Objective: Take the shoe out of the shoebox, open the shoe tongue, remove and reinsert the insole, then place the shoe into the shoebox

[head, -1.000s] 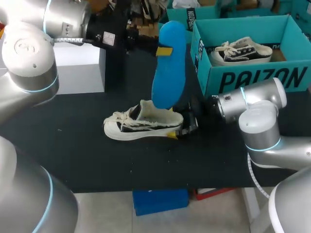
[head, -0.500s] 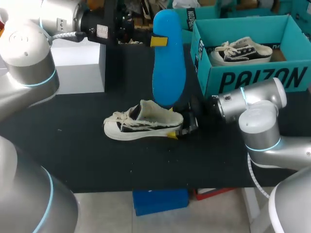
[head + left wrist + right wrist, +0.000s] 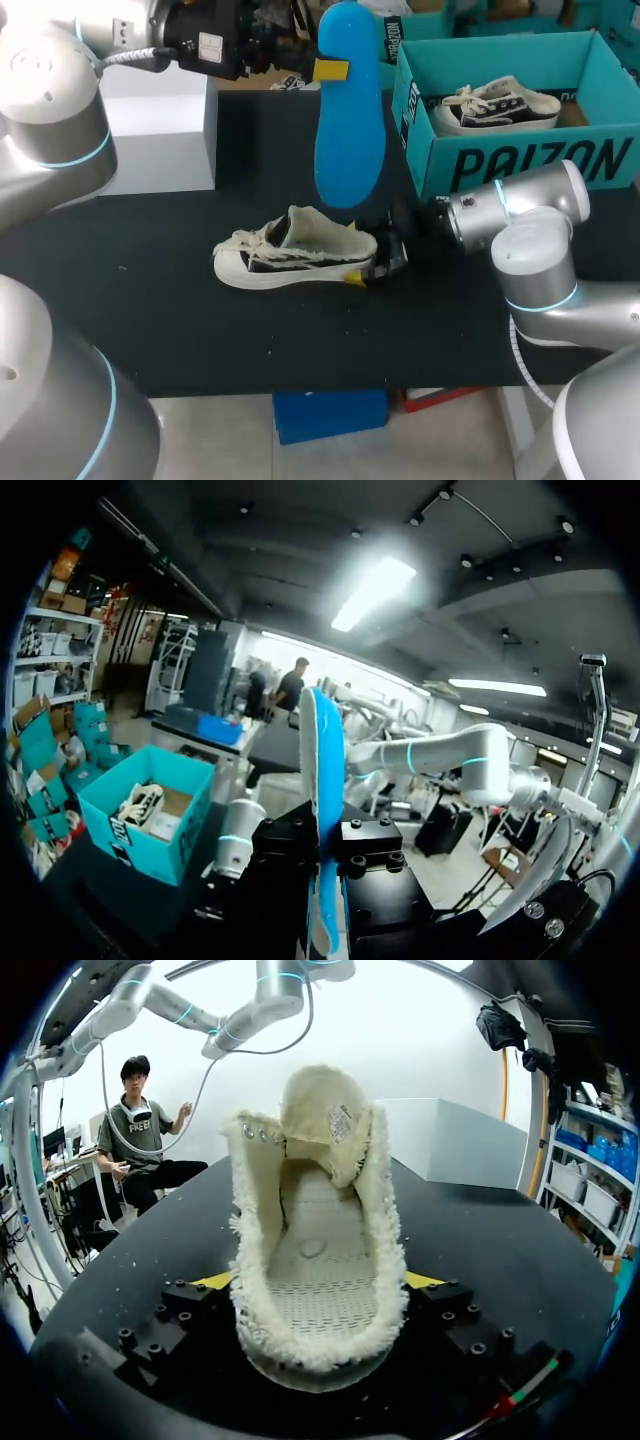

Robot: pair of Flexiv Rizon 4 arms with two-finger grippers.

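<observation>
The left end effector point(image 3: 332, 70) is clamping the blue insole point(image 3: 349, 130) near its upper end at the top middle of the head view. The insole is hanging upright there, its lower tip just above the open mouth of the shoe point(image 3: 290, 258). The shoe is lying mid-frame on the desk point(image 3: 180, 330), long axis running left to right, toe leftward, with the right end effector point(image 3: 366, 262) gripping its heel. So the insole is probably going in tilted toward the left.

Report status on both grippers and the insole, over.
Left gripper shut on blue insole, upright above white shoe. Right gripper shut on its heel, shoe on table. Nothing between them.
</observation>
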